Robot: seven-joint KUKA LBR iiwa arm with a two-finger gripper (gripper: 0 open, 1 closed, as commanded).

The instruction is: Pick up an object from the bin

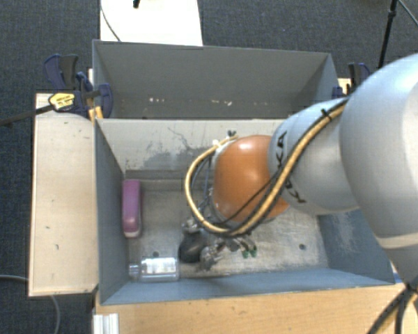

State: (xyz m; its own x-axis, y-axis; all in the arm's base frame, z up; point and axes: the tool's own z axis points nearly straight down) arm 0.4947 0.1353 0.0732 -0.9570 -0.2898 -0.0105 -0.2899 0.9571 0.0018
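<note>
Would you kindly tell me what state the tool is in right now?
Tool: cannot be told; it is low in the bin beside a dark rounded thing.

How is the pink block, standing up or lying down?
Lying down: the pink block rests lengthwise on the bin floor, beside its left wall.

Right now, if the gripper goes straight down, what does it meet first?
Probably the dark rounded thing near the front wall of the bin, just beside the gripper; depth is unclear.

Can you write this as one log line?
tool: low, bin front | nearest: dark lump | also: pink block, clear box
</note>
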